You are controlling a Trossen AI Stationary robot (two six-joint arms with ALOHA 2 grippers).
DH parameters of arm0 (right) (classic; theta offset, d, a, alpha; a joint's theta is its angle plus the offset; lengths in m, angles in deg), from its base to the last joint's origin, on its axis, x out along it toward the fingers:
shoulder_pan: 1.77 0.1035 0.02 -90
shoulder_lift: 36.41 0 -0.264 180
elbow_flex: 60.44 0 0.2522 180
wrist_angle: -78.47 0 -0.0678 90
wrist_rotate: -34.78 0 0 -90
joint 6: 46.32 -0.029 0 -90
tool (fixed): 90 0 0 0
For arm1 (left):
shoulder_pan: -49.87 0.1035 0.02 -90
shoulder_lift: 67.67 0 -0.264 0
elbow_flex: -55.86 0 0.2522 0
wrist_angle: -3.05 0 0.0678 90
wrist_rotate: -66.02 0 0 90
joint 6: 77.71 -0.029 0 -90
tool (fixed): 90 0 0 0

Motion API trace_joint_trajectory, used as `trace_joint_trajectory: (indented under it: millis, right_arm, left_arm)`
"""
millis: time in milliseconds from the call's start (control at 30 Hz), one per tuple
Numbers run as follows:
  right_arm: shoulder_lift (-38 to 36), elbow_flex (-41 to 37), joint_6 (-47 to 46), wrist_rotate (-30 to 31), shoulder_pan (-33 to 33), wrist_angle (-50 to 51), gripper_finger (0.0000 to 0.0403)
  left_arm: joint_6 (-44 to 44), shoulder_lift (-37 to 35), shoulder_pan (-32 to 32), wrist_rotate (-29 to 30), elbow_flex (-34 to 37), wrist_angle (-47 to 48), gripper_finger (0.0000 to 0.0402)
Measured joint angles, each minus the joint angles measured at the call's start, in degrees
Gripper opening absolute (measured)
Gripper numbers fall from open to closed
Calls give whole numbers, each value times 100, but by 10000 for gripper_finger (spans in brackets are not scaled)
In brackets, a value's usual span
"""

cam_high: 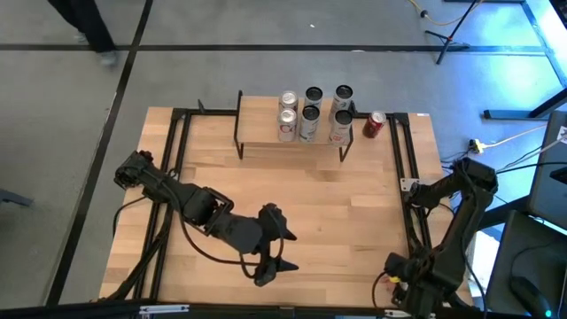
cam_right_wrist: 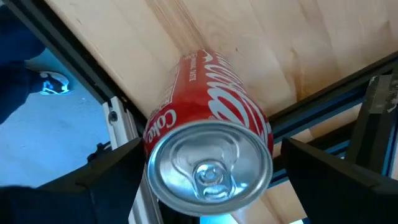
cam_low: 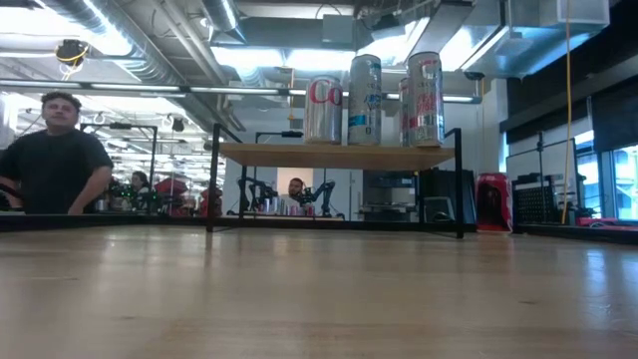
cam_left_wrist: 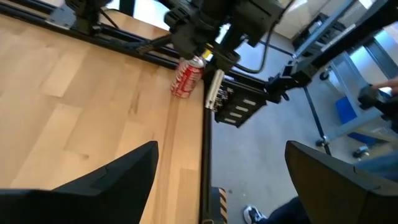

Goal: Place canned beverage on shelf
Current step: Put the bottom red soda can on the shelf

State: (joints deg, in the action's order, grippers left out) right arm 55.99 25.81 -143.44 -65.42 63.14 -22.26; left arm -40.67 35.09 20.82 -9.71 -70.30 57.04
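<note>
A red can (cam_right_wrist: 208, 124) stands upright on the tabletop to the right of the shelf (cam_high: 266, 124), close to a black rail at the far right; it also shows in the high view (cam_high: 375, 124). Several silver cans (cam_high: 312, 111) stand on the shelf's wood top (cam_low: 339, 155). My right gripper (cam_right_wrist: 212, 146) points down over a second red can, at the table's near right, open, with one finger on either side of the can's upper part. The left wrist view shows that gripper (cam_left_wrist: 202, 43) just above the can (cam_left_wrist: 185, 79). My left gripper (cam_high: 288, 251) hovers open above the table's near middle, with nothing in it.
Black frame rails (cam_high: 403, 159) run along the table's left and right sides, one right beside a red can. The middle of the wooden tabletop (cam_high: 310, 204) is bare. People (cam_low: 60, 155) stand and sit beyond the table's far edge.
</note>
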Motion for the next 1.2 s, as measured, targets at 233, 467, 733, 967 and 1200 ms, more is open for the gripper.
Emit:
trace_joint_trajectory:
  millis: [233, 467, 733, 967, 1200]
  right_arm:
    - [247, 2, 167, -218, -4, -81, 318]
    - [170, 57, 774, -307, -190, -56, 265]
    - [131, 1151, 3048, 500, -1442, 90, 265]
    - [273, 2001, 4762, 1165, -3045, 81, 265]
    - [1053, 2951, 5600, 695, -4322, 372, 265]
  left_arm:
    - [-58, 0, -1, -176, -2, 12, 337]
    - [-700, 0, -3, -897, -4, 223, 337]
    - [-890, -336, -177, -1046, -7, 2048, 337]
    - [-700, -712, -809, 379, -7, 3449, 337]
    - [40, -843, -1422, 1476, -7, 4592, 337]
